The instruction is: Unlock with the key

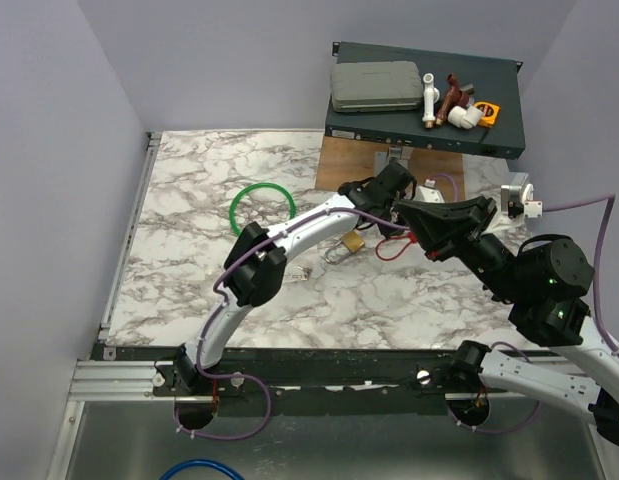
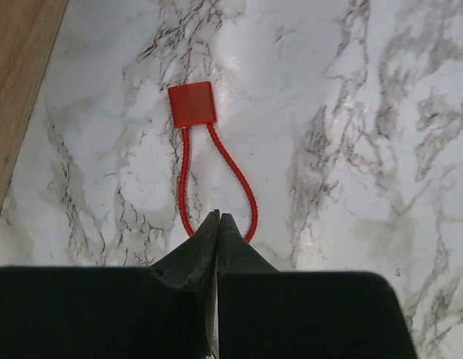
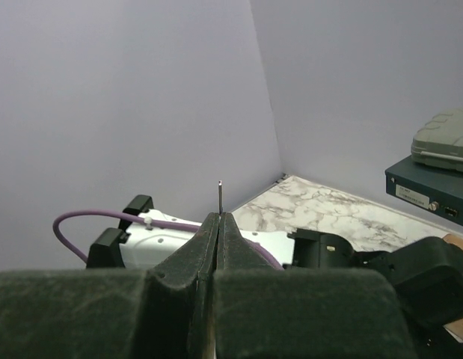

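Closest, at 6 o'clock in the left wrist view, shows the black left gripper [image 2: 218,218] shut above the near bend of the thin red cord loop [image 2: 185,179]; places the loop's square red lock body on the white marble table [image 2: 366,149], at 12 o'clock. Shows the right gripper [image 3: 218,217] shut. Leaves the cord lying on the table beside the brass padlock [image 1: 351,243]. Finds no legible writing.

A marbled table [image 1: 189,200] is shown. On it are laid a green cable loop [image 1: 262,207] at ten o'clock, a brass padlock [image 1: 351,243] near centre, and a red cord loop [image 2: 182,179] at the padlock's three o'clock.
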### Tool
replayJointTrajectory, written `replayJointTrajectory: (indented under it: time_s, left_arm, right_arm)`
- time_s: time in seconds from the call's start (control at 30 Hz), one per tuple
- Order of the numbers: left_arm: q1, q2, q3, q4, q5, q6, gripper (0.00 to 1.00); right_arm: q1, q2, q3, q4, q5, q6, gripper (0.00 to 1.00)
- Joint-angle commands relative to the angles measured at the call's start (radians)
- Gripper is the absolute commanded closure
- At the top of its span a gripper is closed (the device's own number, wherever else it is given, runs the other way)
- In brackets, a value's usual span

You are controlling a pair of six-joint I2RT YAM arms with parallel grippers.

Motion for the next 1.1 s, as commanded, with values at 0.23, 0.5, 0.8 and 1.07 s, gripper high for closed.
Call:
replayJointTrajectory:
  time_s: [0.23,0.5,0.8,1.07]
  left_arm:
    - [-0.028,0.129,0.05,-0.156,-0.217,-0.103,1.0]
    - [-0.052,0.16,0.102,-0.193,-0.297,-0.123,1.0]
    - [-0.1,0.228,0.209,-0.271,-0.433,-0.13,1.0]
    - [-0.106,0.216,0.191,-0.257,-0.346,-0.157,1.0]
  right_arm:
    - [-0.005,0.002,0.008,0.005,-0.019,0.002,0.99]
    - [-0.005,0.009,0.014,0.003,-0.031,0.012,0.99]
    - [-0.005,-0.002,0.026,-0.004,-0.035,0.027,0.99]
    - [-0.006,-0.019,0.017,-0.004,-0.032,0.03,0.99]
